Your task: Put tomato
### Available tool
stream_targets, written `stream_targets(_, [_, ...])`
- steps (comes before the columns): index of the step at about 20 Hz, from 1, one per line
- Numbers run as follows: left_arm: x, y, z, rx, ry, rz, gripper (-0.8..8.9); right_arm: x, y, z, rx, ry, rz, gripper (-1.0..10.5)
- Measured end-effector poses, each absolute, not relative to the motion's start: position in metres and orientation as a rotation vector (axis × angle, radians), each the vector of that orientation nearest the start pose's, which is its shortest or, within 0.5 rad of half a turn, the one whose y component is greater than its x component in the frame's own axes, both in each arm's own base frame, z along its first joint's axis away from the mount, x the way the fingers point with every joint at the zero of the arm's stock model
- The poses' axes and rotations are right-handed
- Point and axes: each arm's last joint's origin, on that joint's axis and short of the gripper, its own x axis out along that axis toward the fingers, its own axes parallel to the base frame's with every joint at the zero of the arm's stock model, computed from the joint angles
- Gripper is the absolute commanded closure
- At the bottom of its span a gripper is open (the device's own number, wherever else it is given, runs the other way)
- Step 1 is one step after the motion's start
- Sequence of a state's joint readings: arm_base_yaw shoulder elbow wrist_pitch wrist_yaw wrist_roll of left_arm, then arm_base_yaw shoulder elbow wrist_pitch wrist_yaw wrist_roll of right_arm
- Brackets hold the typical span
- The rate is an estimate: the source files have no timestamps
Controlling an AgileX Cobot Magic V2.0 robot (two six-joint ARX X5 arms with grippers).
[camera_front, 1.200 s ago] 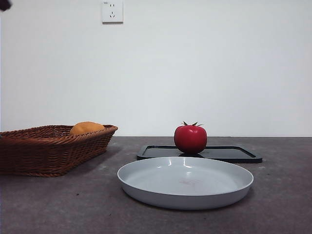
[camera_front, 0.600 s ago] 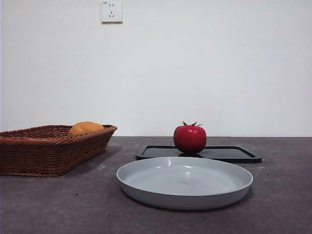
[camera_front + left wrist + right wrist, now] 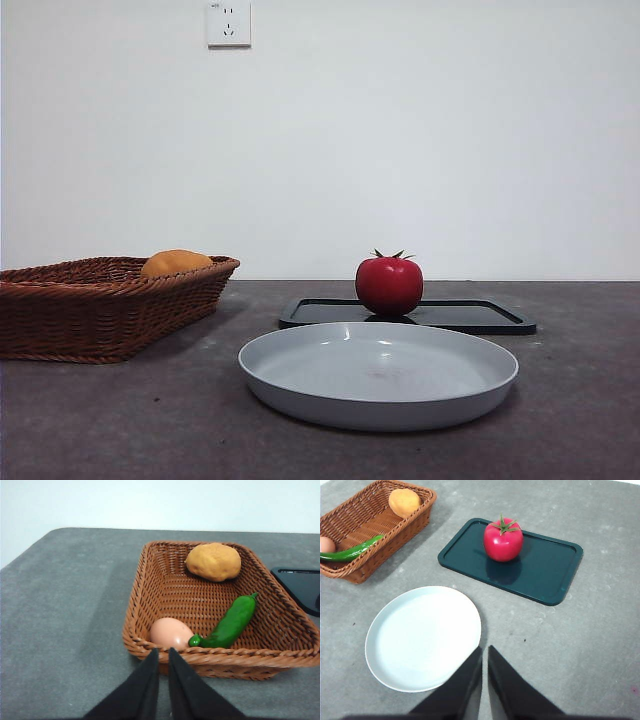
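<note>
left gripper [image 3: 163, 652]: jaws pressed together, nothing held, in front of woven wicker basket [image 3: 150, 575].
right gripper [image 3: 484, 650]: likewise closed, empty.
tomato [image 3: 503, 540]: glossy, round, seated on dark flat tray [image 3: 555, 572].

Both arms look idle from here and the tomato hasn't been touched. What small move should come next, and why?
Probably open the right tool and ease it toward the tomato. Its jaws are nearly closed, and its view faces the tomato standing free on the dark tray beyond the grey plate. The left tool faces the basket instead.
</note>
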State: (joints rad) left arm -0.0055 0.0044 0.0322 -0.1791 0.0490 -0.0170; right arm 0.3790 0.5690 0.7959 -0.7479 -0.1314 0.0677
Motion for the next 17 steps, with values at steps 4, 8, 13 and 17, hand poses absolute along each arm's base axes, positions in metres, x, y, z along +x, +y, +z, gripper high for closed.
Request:
stream_targets(4, [0.0948, 0.0022, 0.1567, -0.02, 0.153, 0.013, 7.84, 0.0977, 0.043, 0.3116, 0.0, 0.536, 0.481, 9.4])
stream_targets(8, [0.0948, 0.0025, 0.1566, -0.02, 0.154, 0.024, 7.84, 0.0977, 0.043, 0.3116, 0.0, 0.535, 0.481, 9.4])
stream_targets(13, [0.0948, 0.0025, 0.1566, -0.02, 0.154, 0.024, 7.84, 0.0977, 0.043, 0.3117, 0.0, 0.535, 0.481, 9.4])
stream_targets(17, [0.0948, 0.0025, 0.1566, -0.02, 0.154, 0.024, 7.84, 0.0977, 0.043, 0.3117, 0.0, 0.535, 0.481, 9.4])
